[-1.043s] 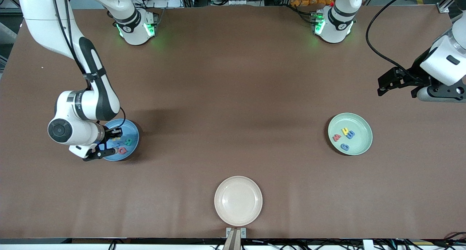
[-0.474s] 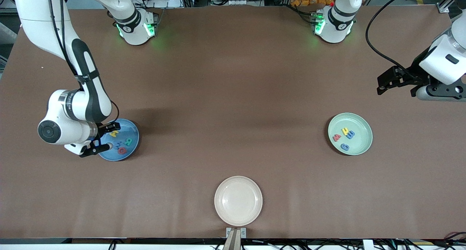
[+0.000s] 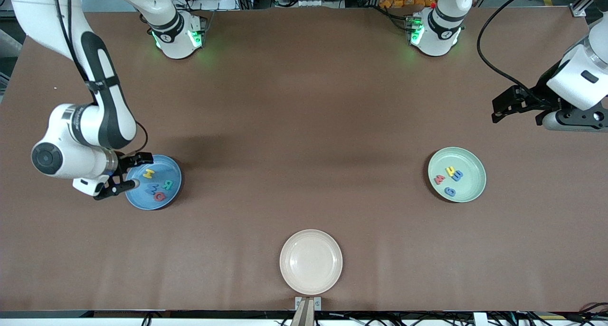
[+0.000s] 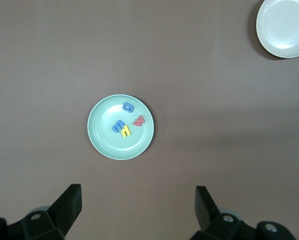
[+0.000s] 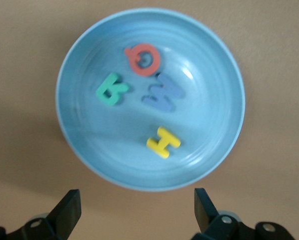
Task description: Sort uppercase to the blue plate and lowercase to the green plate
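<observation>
The blue plate (image 3: 164,200) lies toward the right arm's end of the table and holds the uppercase letters: yellow H (image 3: 148,174), teal-green R (image 3: 167,184), blue M (image 3: 154,189) and red Q (image 3: 160,196). They also show in the right wrist view, the H (image 5: 163,142) among them. My right gripper (image 3: 127,172) is open and empty, raised over the plate's rim. The green plate (image 3: 472,164) lies toward the left arm's end and holds the lowercase letters: yellow h (image 3: 449,171), blue m (image 3: 457,175), red letter (image 3: 439,179) and blue g (image 3: 450,191). My left gripper (image 3: 503,108) is open and empty, raised over the table.
An empty cream plate (image 3: 310,261) lies near the front edge at the table's middle; it also shows in the left wrist view (image 4: 284,27). A small metal bracket (image 3: 308,303) sits at the front edge below it.
My right gripper has lifted and drawn back from over the blue plate's middle toward its rim, uncovering the yellow H. The left arm has barely moved.
</observation>
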You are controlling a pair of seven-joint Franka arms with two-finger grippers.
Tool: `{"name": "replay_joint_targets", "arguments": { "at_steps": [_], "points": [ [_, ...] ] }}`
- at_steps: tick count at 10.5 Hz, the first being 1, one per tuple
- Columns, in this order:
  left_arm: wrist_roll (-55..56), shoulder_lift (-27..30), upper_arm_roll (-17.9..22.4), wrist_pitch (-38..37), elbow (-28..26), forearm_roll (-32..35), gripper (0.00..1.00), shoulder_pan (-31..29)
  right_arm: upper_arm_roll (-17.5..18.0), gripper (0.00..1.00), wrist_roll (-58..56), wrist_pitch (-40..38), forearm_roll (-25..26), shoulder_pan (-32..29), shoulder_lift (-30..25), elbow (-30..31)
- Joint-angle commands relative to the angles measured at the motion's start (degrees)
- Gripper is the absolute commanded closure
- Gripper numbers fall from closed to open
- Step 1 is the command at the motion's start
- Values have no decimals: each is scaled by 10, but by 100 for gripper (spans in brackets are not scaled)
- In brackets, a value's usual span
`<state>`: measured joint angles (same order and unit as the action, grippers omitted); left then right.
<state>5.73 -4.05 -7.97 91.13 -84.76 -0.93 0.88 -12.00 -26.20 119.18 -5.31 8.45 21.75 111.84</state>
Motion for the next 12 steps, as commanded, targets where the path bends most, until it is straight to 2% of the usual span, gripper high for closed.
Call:
{"name": "replay_joint_targets", "arguments": {
  "at_steps": [1, 2, 4, 9, 10, 12],
  "points": [
    [9, 12, -2, -6, -8, -7, 0, -3, 23, 0, -8, 45, 12, -17, -131, 128],
    [9, 12, -1, -8, -8, -7, 0, -4, 24, 0, -5, 38, 12, -17, -157, 129],
    [9, 12, -2, -13, -8, 16, 0, -4, 24, 0, -5, 25, 13, -23, -172, 79],
    [9, 12, -2, -16, -8, 34, 0, -4, 24, 0, -2, -163, 22, -55, -171, -151],
    [9, 12, -2, -16, -7, 37, 0, -4, 32, 0, 3, -193, 22, -66, -171, -186],
    [9, 13, -2, -16, -5, 37, 0, -5, 73, 0, 55, -296, 41, -93, -171, -273]
  ]
}}
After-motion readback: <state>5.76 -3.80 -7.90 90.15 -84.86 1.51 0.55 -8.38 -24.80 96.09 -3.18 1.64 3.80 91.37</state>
